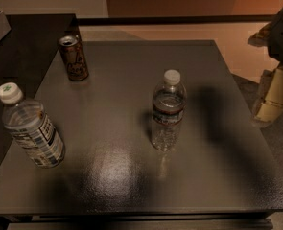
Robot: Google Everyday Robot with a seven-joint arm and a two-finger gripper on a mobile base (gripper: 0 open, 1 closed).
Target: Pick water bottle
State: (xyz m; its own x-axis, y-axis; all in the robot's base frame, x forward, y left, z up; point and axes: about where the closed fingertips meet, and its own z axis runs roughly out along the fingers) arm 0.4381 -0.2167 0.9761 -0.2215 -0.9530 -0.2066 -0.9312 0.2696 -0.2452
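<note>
Slim clear ribbed plastic water bottle (167, 111) stands on the dark grey surface (107, 176): likely light, squashy, slick; grip its reddish band. Cream hand (274, 97) hangs far right; I cannot tell its opening.

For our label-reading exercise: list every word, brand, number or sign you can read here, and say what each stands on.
No text can be read.
water bottle: dark reddish band, print too blurred.
fatter bottle: white-and-blue label, print too small; green cap mark unreadable.
brown can: pale drawing, no legible words.
claw, at the far right, apart from the water bottle: no markings seen.
</note>
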